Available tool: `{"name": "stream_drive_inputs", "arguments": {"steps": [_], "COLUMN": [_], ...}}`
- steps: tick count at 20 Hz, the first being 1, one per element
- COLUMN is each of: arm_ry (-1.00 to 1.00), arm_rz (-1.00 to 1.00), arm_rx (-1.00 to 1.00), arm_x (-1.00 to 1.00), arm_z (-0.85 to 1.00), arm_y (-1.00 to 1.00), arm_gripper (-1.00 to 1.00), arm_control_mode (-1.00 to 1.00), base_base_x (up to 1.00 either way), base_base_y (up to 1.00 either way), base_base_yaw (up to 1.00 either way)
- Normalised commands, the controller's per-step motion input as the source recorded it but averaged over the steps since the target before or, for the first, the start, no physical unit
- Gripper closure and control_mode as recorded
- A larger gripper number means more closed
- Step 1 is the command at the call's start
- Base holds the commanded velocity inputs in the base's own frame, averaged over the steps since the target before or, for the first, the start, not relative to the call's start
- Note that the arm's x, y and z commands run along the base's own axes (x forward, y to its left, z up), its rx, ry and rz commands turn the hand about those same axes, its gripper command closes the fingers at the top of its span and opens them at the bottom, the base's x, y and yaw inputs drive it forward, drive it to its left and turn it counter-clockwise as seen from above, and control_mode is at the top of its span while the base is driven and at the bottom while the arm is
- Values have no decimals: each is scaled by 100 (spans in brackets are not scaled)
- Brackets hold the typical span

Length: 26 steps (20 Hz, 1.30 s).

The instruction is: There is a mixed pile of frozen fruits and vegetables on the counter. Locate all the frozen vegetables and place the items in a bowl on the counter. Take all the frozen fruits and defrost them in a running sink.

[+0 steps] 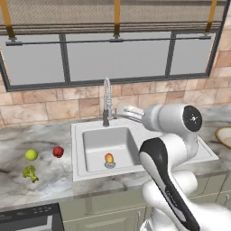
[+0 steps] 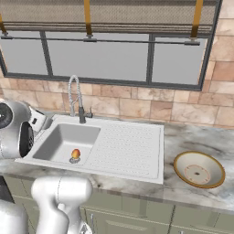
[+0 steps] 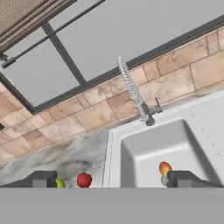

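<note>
Orange fruit (image 1: pixel 108 158) sits in the sink (image 1: pixel 92 168); my jaws stand wide apart, empty, with three pieces left on the desk (image 1: pixel 13 144).

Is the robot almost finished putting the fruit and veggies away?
Not yet. One round orange-yellow fruit already sits in the white sink basin by the drain. The open gripper holds nothing. Left on the grey marble counter: the yellow-green round fruit, which goes to the sink, plus the green broccoli floret and small red piece, both meant for the empty tan bowl. No water shows at the chrome spring faucet.
</note>
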Motion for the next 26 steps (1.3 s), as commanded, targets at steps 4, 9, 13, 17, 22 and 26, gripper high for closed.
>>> {"name": "stream_drive_inputs", "arguments": {"steps": [4, 9, 13, 17, 22, 26], "arm_ry": [2, -2, 0, 0, 0, 21], "arm_rz": [0, 2, 11, 23, 32, 17], "arm_rx": [10, 0, 0, 0, 0, 0], "arm_x": [-93, -58, -5, 0, 6, 11], "arm_z": [46, -6, -15, -12, -9, 9], "arm_y": [-2, 23, 48, 44, 48, 47], "arm_gripper": [-100, -100, -100, -100, -100, -100], "arm_control_mode": [-100, -100, -100, -100, -100, -100], "base_base_x": [0, 0, 0, 0, 0, 0], "base_base_y": [0, 0, 0, 0, 0, 0], "base_base_yaw": [0, 0, 0, 0, 0, 0]}}
